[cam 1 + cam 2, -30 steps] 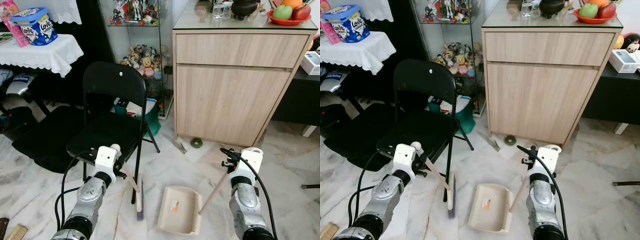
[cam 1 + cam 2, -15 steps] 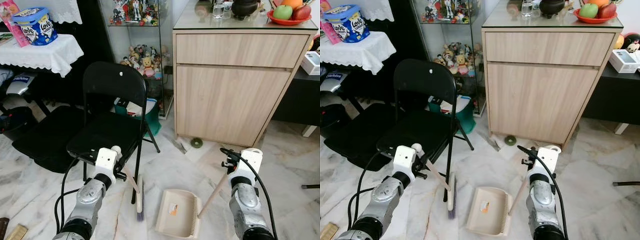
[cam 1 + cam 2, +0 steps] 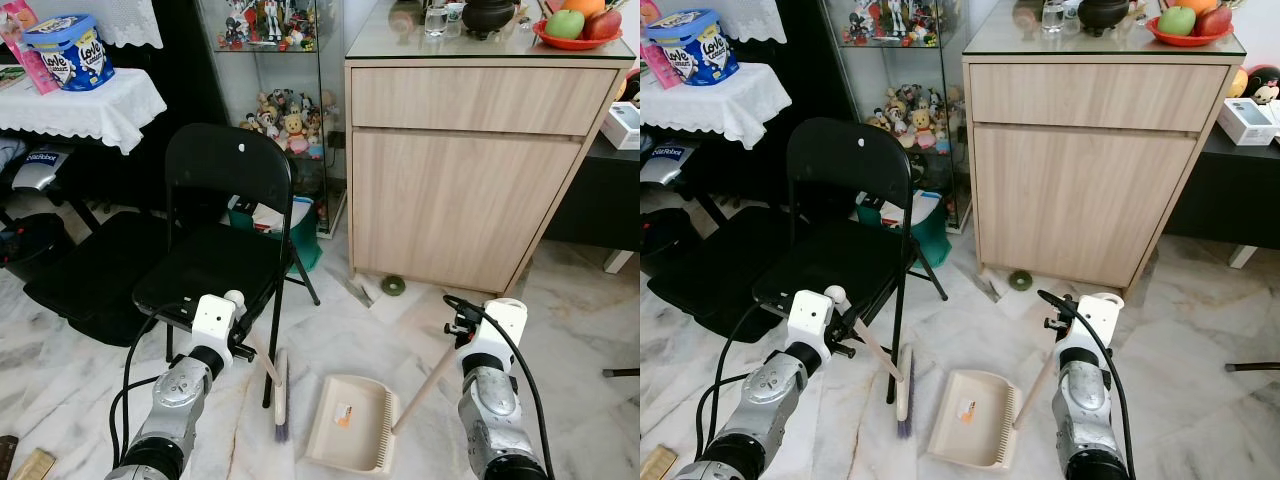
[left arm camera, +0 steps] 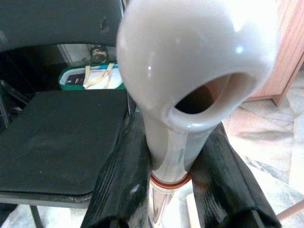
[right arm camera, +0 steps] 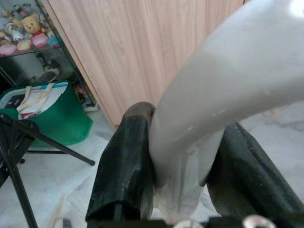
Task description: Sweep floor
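- Floor [image 3: 590, 320] of pale marble lies before the robot, and the sweeping tools sit low in the middle of it.
- At far left, a table with a white cloth [image 3: 85, 105] carries a blue tub [image 3: 72, 50].
- A black folding chair [image 3: 222, 225] stands just ahead of the left arm.
- The left gripper [image 4: 178, 183] is clamped on the grey handle of the broom [image 3: 279, 392]; in the left wrist view both black fingers [image 4: 121, 183] press its sides.
- The broom head rests on the floor by the chair's front leg, just left of the dustpan.
- The cream dustpan [image 3: 345, 423] lies flat on the floor between the two arms, with a small orange scrap [image 3: 343, 418] inside.
- The right gripper [image 5: 183, 185] is closed around the grey top of the dustpan handle [image 3: 425, 387], which slants down to the pan.
- Behind stands a wooden cabinet [image 3: 470, 160], a small round green thing [image 3: 393, 285] at its foot and a red fruit plate [image 3: 575, 38] on top.
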`<state>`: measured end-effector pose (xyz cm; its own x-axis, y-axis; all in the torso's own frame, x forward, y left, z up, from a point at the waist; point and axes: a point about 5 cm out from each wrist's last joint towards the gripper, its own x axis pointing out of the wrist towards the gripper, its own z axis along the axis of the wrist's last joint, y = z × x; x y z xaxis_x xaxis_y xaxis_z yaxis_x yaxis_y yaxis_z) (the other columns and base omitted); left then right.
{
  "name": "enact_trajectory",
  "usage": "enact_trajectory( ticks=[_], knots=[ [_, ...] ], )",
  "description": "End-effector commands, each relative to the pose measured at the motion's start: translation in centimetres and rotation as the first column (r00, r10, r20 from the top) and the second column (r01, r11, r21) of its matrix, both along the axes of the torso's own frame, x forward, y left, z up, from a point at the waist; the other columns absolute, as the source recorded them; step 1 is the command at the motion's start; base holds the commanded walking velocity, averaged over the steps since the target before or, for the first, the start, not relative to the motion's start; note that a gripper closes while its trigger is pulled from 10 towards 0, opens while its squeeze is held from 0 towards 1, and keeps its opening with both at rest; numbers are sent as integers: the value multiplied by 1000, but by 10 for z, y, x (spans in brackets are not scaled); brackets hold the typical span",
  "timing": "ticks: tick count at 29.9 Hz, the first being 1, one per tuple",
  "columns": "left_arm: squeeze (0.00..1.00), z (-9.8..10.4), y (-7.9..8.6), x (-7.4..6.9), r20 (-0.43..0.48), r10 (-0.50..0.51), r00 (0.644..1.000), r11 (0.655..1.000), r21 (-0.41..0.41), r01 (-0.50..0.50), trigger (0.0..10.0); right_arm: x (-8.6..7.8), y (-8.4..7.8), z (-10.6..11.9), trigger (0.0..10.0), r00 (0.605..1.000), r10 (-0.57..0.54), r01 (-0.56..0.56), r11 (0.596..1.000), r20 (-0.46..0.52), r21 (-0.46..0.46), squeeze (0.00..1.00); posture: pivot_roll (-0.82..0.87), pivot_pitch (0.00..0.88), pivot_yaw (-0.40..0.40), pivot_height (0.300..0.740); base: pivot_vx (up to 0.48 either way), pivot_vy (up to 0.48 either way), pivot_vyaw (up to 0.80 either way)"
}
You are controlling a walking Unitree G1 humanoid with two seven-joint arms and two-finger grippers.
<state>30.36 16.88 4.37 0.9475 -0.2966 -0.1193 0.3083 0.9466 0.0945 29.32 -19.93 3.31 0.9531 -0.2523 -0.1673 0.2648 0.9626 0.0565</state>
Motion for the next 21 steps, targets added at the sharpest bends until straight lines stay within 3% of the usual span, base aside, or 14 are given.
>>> enact_trajectory(
  ticks=[1,14,21],
  knots=[
    [0,6,5,2,24,-10,1000,1000,29,9,10000,5,2,11,10000,998,5,-5,1000,59,6,0,-38,43,90,740,0,0,0],
    [0,6,6,1,28,-25,999,999,41,24,10000,5,3,10,10000,999,8,-7,1000,51,-5,0,-32,41,92,740,0,0,0],
    [0,7,6,1,31,-23,999,999,44,22,10000,5,3,10,10000,999,5,-5,1000,51,-9,0,-35,45,93,740,-257,0,0]
  ],
)
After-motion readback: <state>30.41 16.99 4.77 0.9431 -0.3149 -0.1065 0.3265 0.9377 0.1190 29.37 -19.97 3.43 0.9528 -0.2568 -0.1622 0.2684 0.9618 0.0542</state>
